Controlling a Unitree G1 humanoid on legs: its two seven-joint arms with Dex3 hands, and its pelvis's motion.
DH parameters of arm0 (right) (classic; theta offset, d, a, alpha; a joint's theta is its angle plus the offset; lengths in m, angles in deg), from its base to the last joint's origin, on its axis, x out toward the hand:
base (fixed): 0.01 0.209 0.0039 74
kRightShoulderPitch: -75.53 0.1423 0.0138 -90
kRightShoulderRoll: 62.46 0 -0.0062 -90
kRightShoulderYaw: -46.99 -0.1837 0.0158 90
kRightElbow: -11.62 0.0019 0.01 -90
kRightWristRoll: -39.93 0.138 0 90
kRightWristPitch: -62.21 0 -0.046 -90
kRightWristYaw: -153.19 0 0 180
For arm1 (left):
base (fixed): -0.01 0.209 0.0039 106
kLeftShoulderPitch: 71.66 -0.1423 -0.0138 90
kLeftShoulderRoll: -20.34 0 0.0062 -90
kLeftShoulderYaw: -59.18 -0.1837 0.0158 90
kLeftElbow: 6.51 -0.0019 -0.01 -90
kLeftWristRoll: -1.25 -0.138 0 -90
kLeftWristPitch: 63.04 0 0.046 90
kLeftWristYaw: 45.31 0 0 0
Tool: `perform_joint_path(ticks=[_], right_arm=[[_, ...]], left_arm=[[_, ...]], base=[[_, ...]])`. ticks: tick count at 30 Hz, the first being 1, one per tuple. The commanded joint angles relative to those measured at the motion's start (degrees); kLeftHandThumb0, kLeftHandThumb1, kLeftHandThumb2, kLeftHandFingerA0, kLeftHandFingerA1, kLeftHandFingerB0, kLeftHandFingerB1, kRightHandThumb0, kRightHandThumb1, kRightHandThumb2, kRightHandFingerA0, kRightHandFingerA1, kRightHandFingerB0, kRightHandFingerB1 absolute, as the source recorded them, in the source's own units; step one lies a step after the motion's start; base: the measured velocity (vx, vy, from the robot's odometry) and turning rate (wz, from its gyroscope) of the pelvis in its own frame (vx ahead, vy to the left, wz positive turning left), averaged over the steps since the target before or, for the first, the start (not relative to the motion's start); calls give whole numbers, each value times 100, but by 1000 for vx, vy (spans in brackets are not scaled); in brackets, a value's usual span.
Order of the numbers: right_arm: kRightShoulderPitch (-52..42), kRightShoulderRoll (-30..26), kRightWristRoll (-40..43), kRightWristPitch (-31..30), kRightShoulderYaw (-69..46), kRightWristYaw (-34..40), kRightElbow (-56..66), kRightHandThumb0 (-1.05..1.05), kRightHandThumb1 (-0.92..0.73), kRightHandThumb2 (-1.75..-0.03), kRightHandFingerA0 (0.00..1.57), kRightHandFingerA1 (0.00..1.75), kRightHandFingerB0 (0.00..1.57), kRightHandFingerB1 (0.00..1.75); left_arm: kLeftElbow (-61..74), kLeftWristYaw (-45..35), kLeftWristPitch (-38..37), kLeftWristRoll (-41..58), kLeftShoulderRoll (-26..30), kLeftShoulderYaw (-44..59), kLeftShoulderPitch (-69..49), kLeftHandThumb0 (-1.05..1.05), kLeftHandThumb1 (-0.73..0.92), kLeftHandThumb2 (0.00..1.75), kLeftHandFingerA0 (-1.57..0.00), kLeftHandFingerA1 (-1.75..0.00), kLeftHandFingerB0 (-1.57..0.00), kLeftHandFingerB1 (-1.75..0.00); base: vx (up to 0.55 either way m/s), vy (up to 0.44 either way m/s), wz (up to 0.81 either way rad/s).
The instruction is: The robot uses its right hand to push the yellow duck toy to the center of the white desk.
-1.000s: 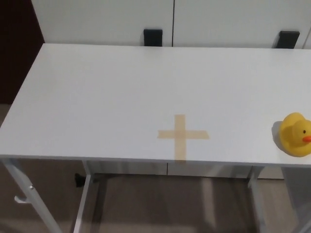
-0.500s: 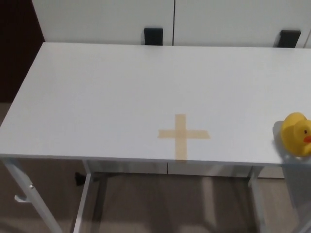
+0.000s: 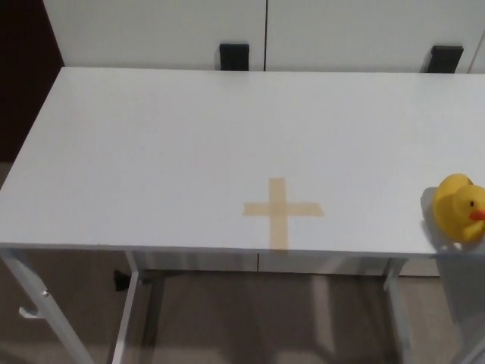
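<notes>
— So, where are the hands?

— Neither shows. No arm, no fingers anywhere in the head view, so I can't say whether either hand is spread or closed. The push hasn't begun, by the look of it.

— And the toy?

— The yellow duck toy sits upright at the far right end of the white desk, close to the front edge, its orange beak pointing off to the picture's right. It is well apart from the tan tape cross, which lies near the front edge about midway along the desk and probably marks the goal.

— How will it handle?

— I'd guess hollow rubber or vinyl: light, a bit squashy, not fragile. Its rounded body gives no flat face, so a high touch on the head may tip it. Better to meet the low, broad side of the body on the side away from the cross and shove steadily toward the tape. With the edge so near, an angled nudge could send it off the front.

— The surface?

— Smooth, matt white, otherwise bare; the duck should slide easily, maybe skid or spin.

— The room?

— White panels stand behind the desk, with two black brackets at the far edge. White metal legs show below, over a brownish floor, and a dark area lies at the far left.
</notes>
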Motion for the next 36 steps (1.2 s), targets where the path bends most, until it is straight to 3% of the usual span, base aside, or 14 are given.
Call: perform_joint_path(ticks=[1,7,8,9,10,14,16,17,29,32,33,36], right_arm=[[138,212,-242,-53,193,186,-286,-60,-91,-67,29,42,23,35],[206,302,-377,31,311,265,-484,-61,-92,-68,30,44,27,37],[240,328,-392,73,330,275,-567,-59,-71,-110,32,59,15,48],[265,347,-404,105,343,283,-631,-59,-71,-110,32,59,15,48],[281,368,-424,120,366,284,-715,-66,-92,-67,35,45,28,37],[228,383,-465,137,398,269,-811,-66,-92,-67,35,46,28,38],[186,418,-479,118,411,274,-858,-70,-83,-75,34,48,25,40],[142,468,-479,110,415,294,-906,-60,-70,-111,34,60,15,49],[254,656,-765,155,805,310,-1029,-67,-74,-113,36,58,19,48],[349,614,-861,146,942,281,-1030,-64,-73,-113,37,58,21,49],[468,581,-961,173,1069,239,-1054,-69,-92,-69,41,45,37,40],[674,511,-1162,182,1299,195,-1132,-73,-92,-70,41,47,41,40]], left_arm=[[8,20,-283,9,30,-17,4,-7,52,112,-90,-93,-96,-98],[-29,54,-235,-29,46,-58,15,-10,53,108,-88,-90,-93,-96],[-34,46,-240,-24,44,-55,17,-10,53,107,-88,-90,-92,-95],[-37,40,-244,-18,43,-51,18,-10,53,107,-88,-90,-92,-95],[-27,29,-233,-40,48,-81,16,-10,53,109,-87,-89,-89,-94],[-5,31,-217,-81,48,-158,-7,-10,53,109,-88,-91,-90,-94],[-7,23,-236,-32,31,-133,-21,-10,52,109,-89,-92,-93,-96],[-26,38,-237,-32,21,-138,-18,-10,52,107,-89,-90,-90,-94],[-76,47,-234,-71,3,-216,9,-12,53,106,-88,-91,-91,-95],[-91,48,-235,-103,-2,-265,18,-11,52,107,-88,-90,-90,-94],[-96,57,-222,-113,-2,-287,30,-10,53,107,-87,-89,-87,-92],[-70,67,-171,-94,-8,-293,48,-9,52,107,-88,-90,-91,-94]], base=[[0,0,0],[0,0,0],[0,0,0],[0,0,0],[0,0,0],[0,0,0],[0,0,0],[0,0,0],[0,0,0],[0,0,0],[0,0,0],[0,0,0]])
